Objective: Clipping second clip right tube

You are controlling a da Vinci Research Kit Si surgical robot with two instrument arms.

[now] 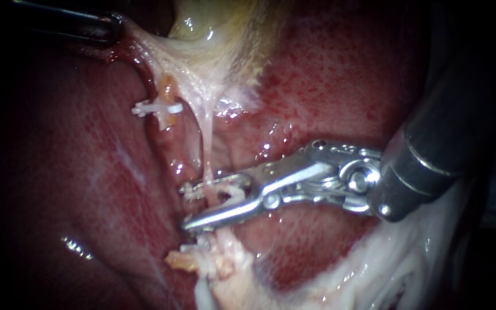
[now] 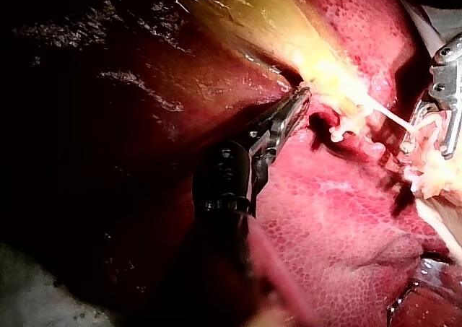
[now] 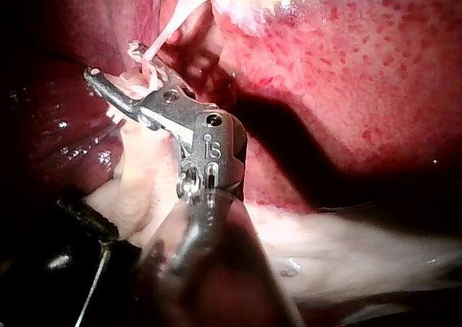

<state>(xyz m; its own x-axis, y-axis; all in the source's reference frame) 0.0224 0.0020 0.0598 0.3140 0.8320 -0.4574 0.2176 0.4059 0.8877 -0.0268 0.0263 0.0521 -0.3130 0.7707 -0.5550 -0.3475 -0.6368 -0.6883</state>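
Axis check: right tube [image 1: 206, 146] runs up-down, crosswise thru my right instrument's end effector [image 1: 188, 205], jaws gripping a white clip [image 1: 232, 194] astride it; left instrument [image 1: 110, 27] farther off.

The red, wet liver [image 1: 345, 74] is the bed that everything rests on, and it fills most of my view. The yellow gallbladder [image 1: 213, 23] lies on it at the top. From there, pale strands run down across the liver. One of them is a thin tube [image 1: 206, 143], stretched straight. Lower down, a lump of white tissue [image 1: 386, 275] lies along the liver's edge and spreads to the right
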